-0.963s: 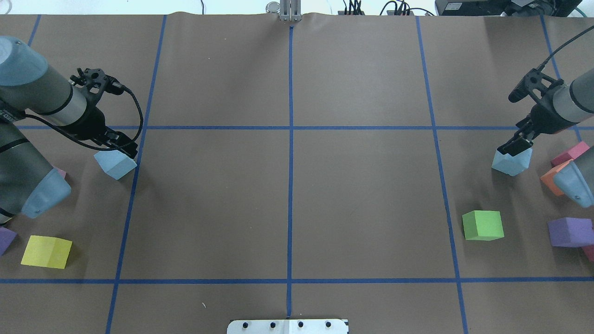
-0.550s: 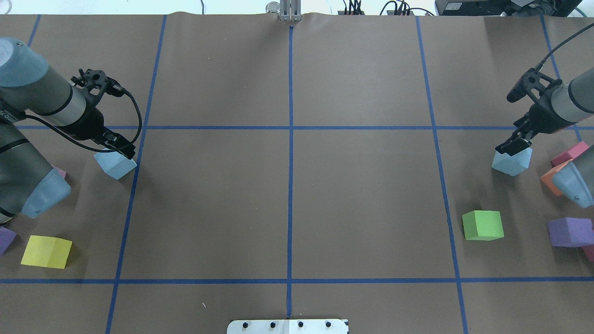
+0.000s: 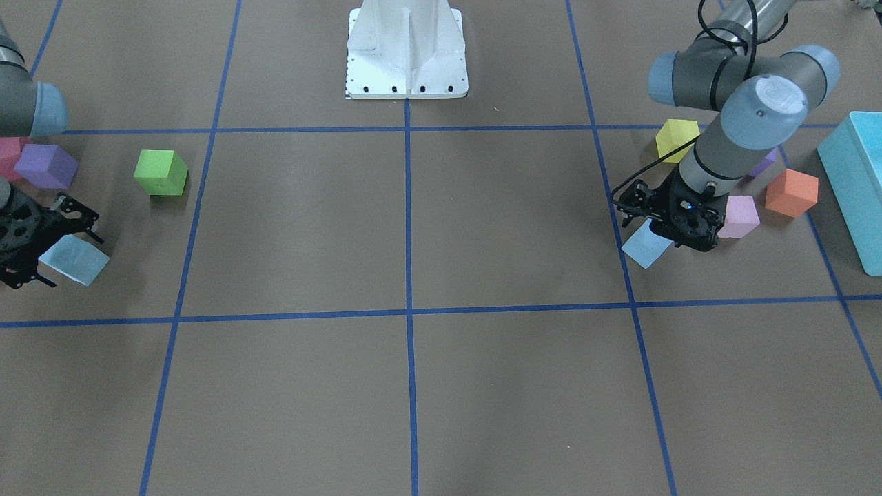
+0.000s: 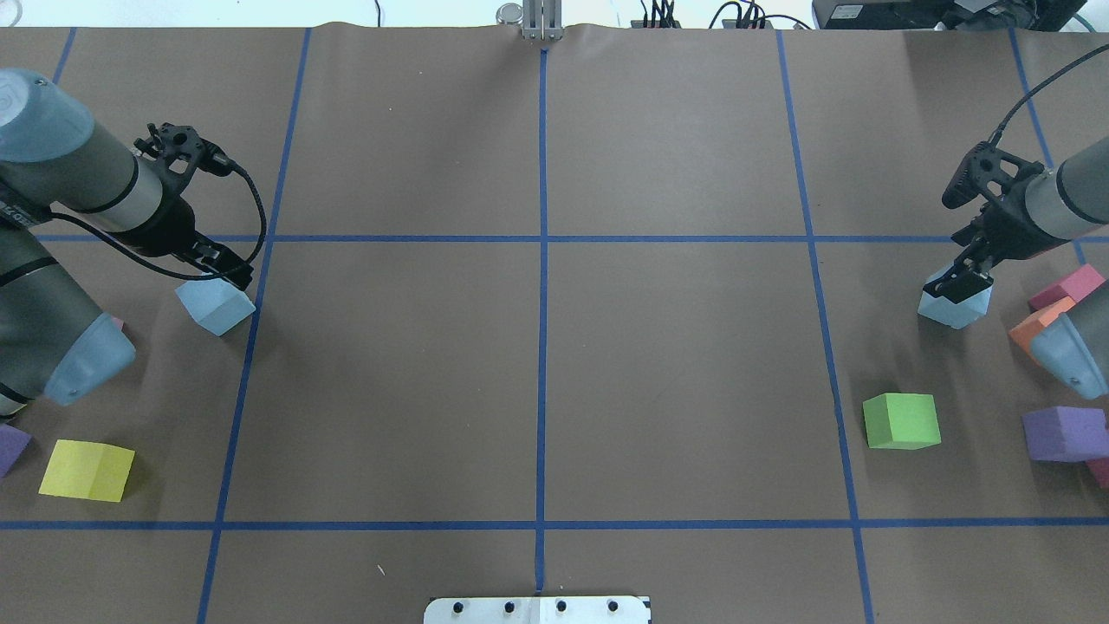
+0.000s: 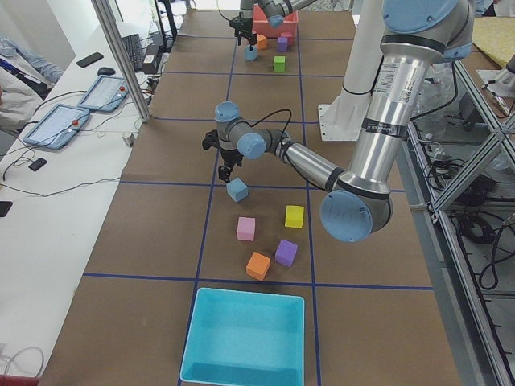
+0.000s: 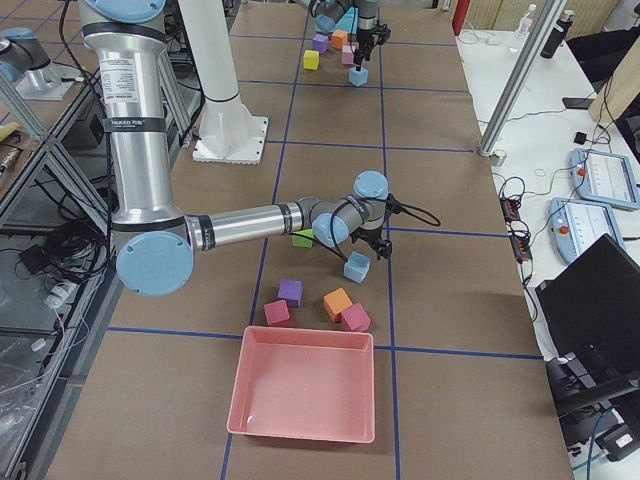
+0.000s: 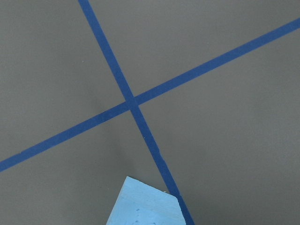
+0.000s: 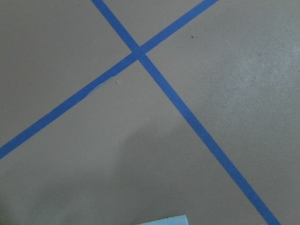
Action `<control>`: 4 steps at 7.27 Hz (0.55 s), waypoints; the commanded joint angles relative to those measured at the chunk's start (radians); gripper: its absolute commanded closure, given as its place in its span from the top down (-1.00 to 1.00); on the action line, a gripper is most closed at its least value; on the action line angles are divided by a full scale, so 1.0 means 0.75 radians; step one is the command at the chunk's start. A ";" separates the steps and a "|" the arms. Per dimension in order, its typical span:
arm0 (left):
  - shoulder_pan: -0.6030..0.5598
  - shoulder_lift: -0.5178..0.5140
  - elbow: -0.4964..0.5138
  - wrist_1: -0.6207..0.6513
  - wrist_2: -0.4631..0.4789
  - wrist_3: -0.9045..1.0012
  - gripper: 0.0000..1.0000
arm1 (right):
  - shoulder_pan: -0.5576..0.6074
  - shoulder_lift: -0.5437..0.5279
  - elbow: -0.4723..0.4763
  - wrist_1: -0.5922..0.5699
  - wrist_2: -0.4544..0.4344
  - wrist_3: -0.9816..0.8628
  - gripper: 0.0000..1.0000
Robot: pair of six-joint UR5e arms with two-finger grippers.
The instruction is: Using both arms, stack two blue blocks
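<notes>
One pale blue block (image 4: 215,309) sits on the brown table at the left, by a tape line. My left gripper (image 4: 227,277) hangs just over its far top edge and looks open. The block's corner shows at the bottom of the left wrist view (image 7: 145,206). The second pale blue block (image 4: 953,308) sits at the right. My right gripper (image 4: 963,284) hangs over its top. In the front-facing view its fingers stand on either side of this block (image 3: 74,260), open. Only a sliver of this block shows in the right wrist view (image 8: 164,220).
Near the left block are a pink cube (image 3: 739,215), an orange cube (image 3: 791,193), a yellow cube (image 4: 87,470) and a turquoise bin (image 3: 858,186). Near the right block are a green cube (image 4: 901,421), purple cube (image 4: 1064,433), orange and pink cubes and a pink bin (image 6: 305,395).
Both grippers have shifted slightly over their blocks, and the right wrist has turned a little. Neither blue block has moved.
</notes>
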 commanded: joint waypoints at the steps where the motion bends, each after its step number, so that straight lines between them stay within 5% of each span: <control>1: -0.002 0.003 0.003 0.000 0.001 0.001 0.98 | -0.018 -0.010 -0.005 -0.001 -0.006 -0.011 1.00; 4: 0.000 0.001 0.028 0.000 0.003 0.084 0.98 | -0.040 -0.014 -0.005 -0.001 -0.016 -0.009 1.00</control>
